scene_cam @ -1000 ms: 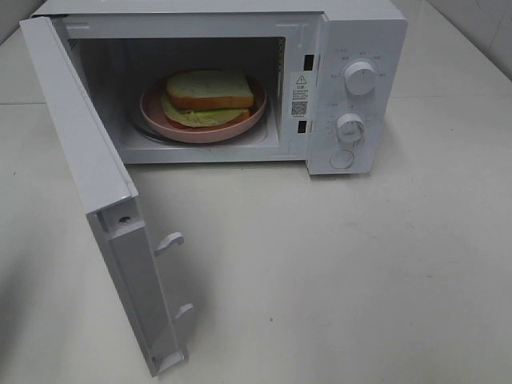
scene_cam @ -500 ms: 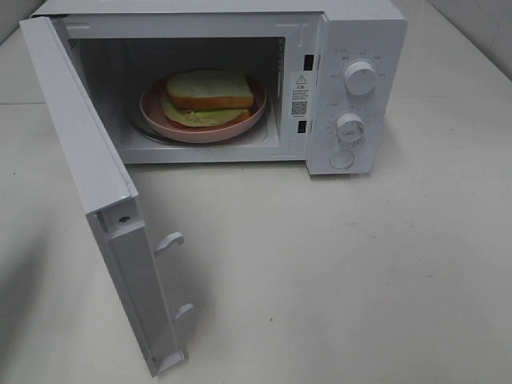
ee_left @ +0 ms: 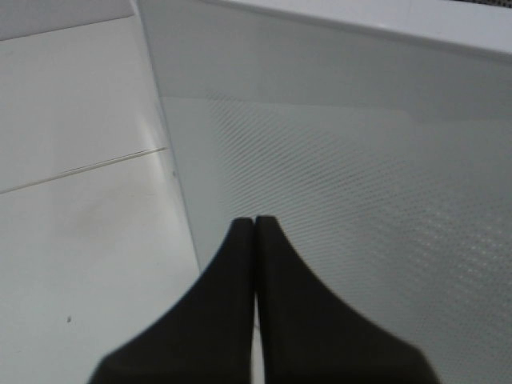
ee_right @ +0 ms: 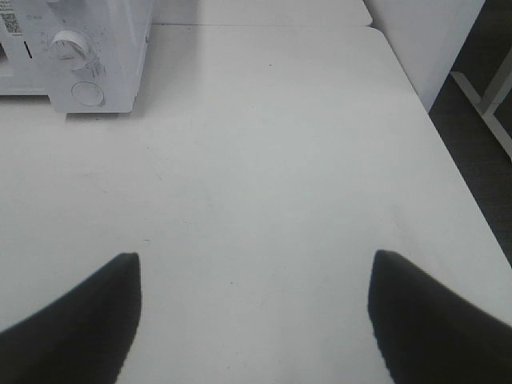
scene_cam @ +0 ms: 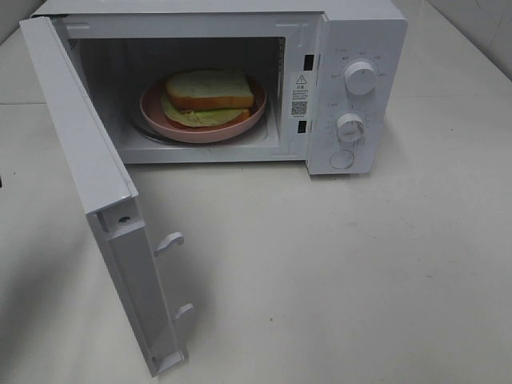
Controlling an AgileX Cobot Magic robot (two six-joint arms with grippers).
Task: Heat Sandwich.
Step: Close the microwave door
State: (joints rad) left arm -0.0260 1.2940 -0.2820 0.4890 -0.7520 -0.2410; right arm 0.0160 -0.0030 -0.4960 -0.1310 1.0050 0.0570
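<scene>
Microwave [scene_cam: 364, 36] sits on the table [scene_cam: 360, 280] with its door [scene_cam: 80, 160] swung wide open. The sandwich [scene_cam: 210, 96] is inside the cavity on the pink plate [scene_cam: 154, 110], on the far side of the door from the left claw and well apart from both claws.

Left claw [ee_left: 255, 228]: fingers pressed together, nothing between them. It points at the door's outer face [ee_left: 360, 200], close up, with the dotted window mesh directly ahead and a strip of table [ee_left: 80, 224] beside it. The door is all that stands between this claw and the cavity.

Right claw [ee_right: 254, 256]: fingers spread wide, empty, over bare table [ee_right: 264, 160] and angled down. The microwave's control panel [ee_right: 88, 48] is well ahead, toward the left claw's side; a knob [ee_right: 72, 44] and the round button [ee_right: 86, 94] are visible.

Neither arm shows in the high view. Two latch hooks [scene_cam: 170, 240] stick out of the door's edge.
</scene>
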